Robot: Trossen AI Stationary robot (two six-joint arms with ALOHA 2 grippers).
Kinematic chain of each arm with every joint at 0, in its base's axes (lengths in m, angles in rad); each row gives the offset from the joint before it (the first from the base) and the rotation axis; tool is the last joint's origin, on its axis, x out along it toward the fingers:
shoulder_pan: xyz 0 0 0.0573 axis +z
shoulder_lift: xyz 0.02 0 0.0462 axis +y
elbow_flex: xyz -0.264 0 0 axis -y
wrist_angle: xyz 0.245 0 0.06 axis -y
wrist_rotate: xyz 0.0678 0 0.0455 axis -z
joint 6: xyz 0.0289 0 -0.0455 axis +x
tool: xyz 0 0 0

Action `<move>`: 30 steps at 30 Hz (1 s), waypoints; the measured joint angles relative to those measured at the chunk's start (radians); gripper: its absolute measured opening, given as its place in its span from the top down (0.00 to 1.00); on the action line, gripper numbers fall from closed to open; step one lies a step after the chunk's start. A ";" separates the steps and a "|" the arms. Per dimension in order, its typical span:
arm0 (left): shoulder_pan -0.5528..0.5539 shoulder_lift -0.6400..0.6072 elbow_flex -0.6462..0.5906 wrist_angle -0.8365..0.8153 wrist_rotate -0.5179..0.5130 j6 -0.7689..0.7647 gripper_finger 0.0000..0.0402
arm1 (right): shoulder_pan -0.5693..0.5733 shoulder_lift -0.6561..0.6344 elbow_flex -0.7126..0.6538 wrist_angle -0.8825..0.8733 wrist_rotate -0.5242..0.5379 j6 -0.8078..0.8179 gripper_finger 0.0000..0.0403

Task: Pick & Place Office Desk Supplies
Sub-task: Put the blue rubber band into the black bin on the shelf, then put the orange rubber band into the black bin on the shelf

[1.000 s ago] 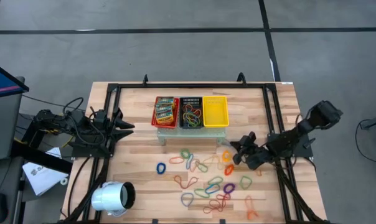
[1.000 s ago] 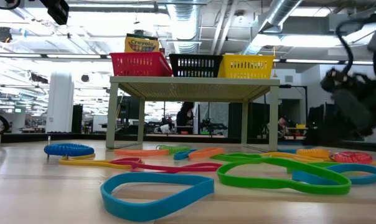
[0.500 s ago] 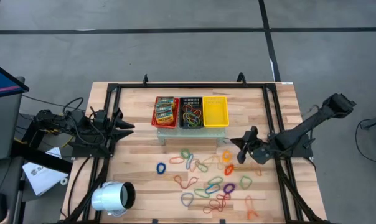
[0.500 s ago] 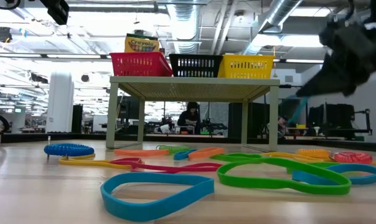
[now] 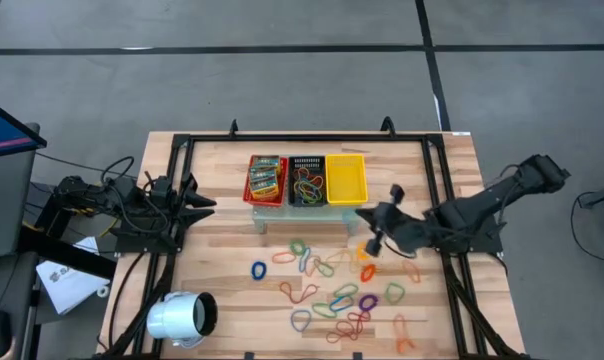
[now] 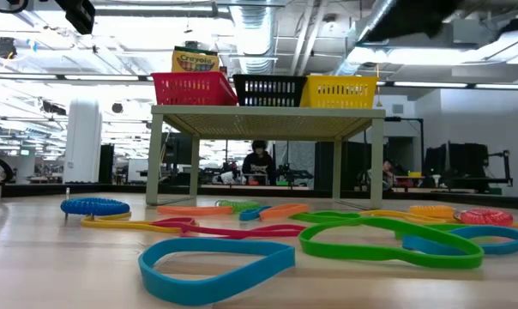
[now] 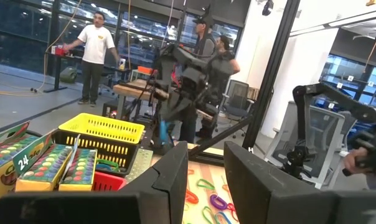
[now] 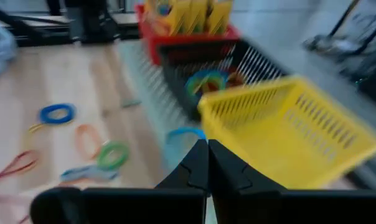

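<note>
Many coloured rubber bands (image 5: 332,285) lie flat on the wooden table in front of the baskets. Red (image 5: 266,180), black (image 5: 306,180) and yellow (image 5: 345,178) baskets stand on a small raised shelf (image 6: 268,112). The red one holds printed packets (image 7: 45,168) and the black one holds bands. My right gripper (image 5: 370,222) hangs above the table just right of the yellow basket, shut on a blue rubber band (image 8: 183,134). My left gripper (image 7: 206,180) waits at the table's left edge, fingers a little apart with nothing between them. My right gripper pinches the blue rubber band between its two shut fingertips (image 8: 197,158). The fingers slant downward from the table's right side toward the baskets. The band's free loop (image 8: 187,132) sticks out past the fingertips. The band (image 7: 167,134) hangs under the gripper, clear of the table.
A white cylinder (image 5: 182,318) lies at the table's near left corner. A black frame (image 5: 182,145) borders the tabletop. Bare wood lies between the shelf and my left gripper. People stand in the room beyond the table (image 7: 98,50).
My right gripper has risen from the table's right part, gone left toward the baskets and rolled about its own axis. It has stayed shut. The blue band has come up with it, lifted clear of the table.
</note>
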 joint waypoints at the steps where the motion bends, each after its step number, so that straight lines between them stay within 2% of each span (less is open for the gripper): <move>1: 0.000 0.000 0.000 0.000 0.000 0.000 0.75 | -0.026 0.022 0.023 0.013 0.000 -0.044 1.00; 5: 0.000 0.000 0.000 0.019 0.000 0.000 0.75 | -0.147 0.117 0.095 0.112 -0.040 -0.223 1.00; 10: 0.000 0.000 0.000 0.040 0.000 0.000 0.75 | -0.289 0.231 0.176 0.242 -0.173 -0.407 1.00; 14: 0.000 0.000 0.000 0.047 0.000 0.000 0.75 | -0.375 0.297 0.249 0.239 -0.231 -0.462 1.00; 17: 0.000 0.002 0.000 0.054 0.000 0.000 0.75 | -0.429 0.340 0.286 0.239 -0.314 -0.471 1.00; 20: 0.000 0.002 0.000 0.057 0.000 0.000 0.75 | -0.462 0.376 0.305 0.234 -0.334 -0.471 0.98; 24: 0.000 0.002 0.000 0.060 0.000 0.000 0.75 | -0.474 0.398 0.318 0.212 -0.333 -0.471 0.86; 30: 0.000 0.002 0.000 0.060 0.000 0.000 0.75 | -0.471 0.369 0.320 0.214 -0.332 -0.463 0.54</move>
